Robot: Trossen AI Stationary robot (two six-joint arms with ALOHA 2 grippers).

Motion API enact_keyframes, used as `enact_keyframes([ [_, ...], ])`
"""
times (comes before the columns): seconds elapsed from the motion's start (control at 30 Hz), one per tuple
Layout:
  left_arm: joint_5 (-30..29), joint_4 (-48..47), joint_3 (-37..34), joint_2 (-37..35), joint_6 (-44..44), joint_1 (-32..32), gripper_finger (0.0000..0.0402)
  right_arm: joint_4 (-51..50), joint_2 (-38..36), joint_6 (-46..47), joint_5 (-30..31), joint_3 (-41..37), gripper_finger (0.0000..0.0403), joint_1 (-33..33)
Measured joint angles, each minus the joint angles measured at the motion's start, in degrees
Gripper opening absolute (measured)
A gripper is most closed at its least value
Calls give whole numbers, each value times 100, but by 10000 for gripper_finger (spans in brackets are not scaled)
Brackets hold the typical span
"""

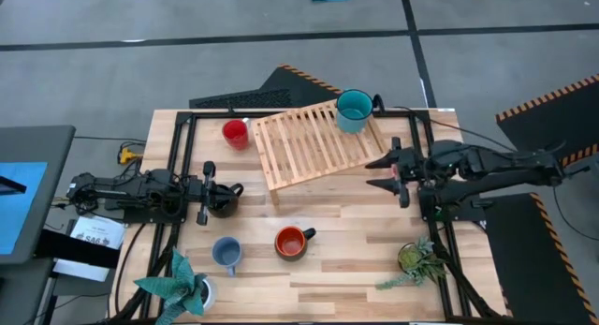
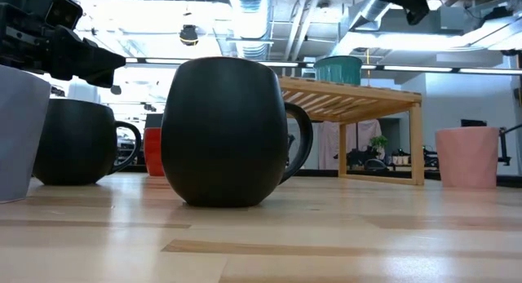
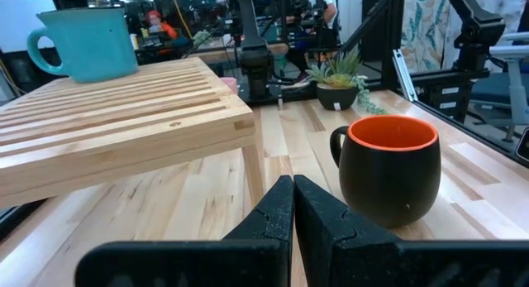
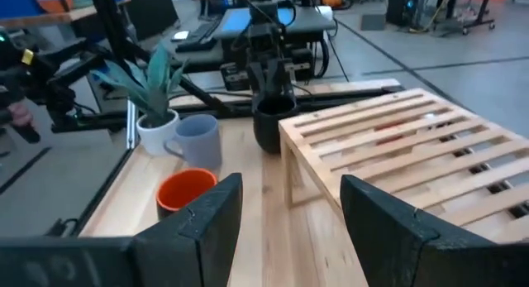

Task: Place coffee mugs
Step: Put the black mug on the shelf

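From above I see my left gripper (image 1: 217,191) at the table's (image 1: 356,241) left side, above the black mug (image 1: 224,200); its fingers (image 3: 285,217) show pressed together in the left wrist view, with nothing between them, and they do not touch the mug. My right gripper (image 1: 378,171) hangs at the right end of the slatted wooden rack (image 1: 314,140), fingers (image 4: 211,212) spread wide and empty. The teal mug (image 1: 355,110) stands on the rack's far right corner. The red mug (image 1: 235,133) sits on the table just beside the rack's far left corner. In front of the rack, the orange-lined black mug (image 1: 292,242) stands near the table's middle, handle pointing right, and the light blue mug (image 1: 226,254) stands left of it, close to the spiky plant (image 1: 178,286) in a white pot at the near left corner. A second plant (image 1: 416,260) sits at the near right. In the low view a pink mug (image 2: 467,157) stands on the table off to one side past the rack leg; I cannot find it from above, where the right arm covers that area. That same view shows one dark mug up close in the middle.
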Motion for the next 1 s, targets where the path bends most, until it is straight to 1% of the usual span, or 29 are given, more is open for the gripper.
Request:
enact_keyframes([
  [0.07, 2, 163, 0, 0, 0, 0, 0, 73, 93, -31, -1, 3, 232, 0],
  [0.17, 8, 677, -2, 1, -65, 0, 0, 149, 228, -40, -4, 2, 232, 0],
  [0.3, 40, 1632, -2, -2, -616, 0, 0, 224, 388, -43, -4, 2, 232, -2],
  [0.37, 226, 1975, -2, 9, -728, 0, 0, 229, 443, -44, -4, 2, 232, -2],
  [0.47, 307, 2131, 0, 123, -840, -4, 2, 229, 513, -42, -4, 2, 232, -2],
  [0.53, 180, 2138, 2, 295, -895, -4, 11, 240, 558, -33, -4, 2, 232, 2],
  [0.67, -118, 2104, 63, 850, -1009, -4, 55, 249, 567, 2, -4, 4, 232, 0],
  [0.8, -6, 2121, 398, 1481, -1242, -95, 117, 233, 561, 4, -7, 4, 232, 2],
  [0.9, 17, 1993, 720, 1992, -1432, -301, 162, 202, 563, 30, -8, 4, 232, 2],
  [1.0, 67, 1698, 1174, 2537, -1389, -611, 194, 133, 563, 111, -11, 4, 232, 2],
])
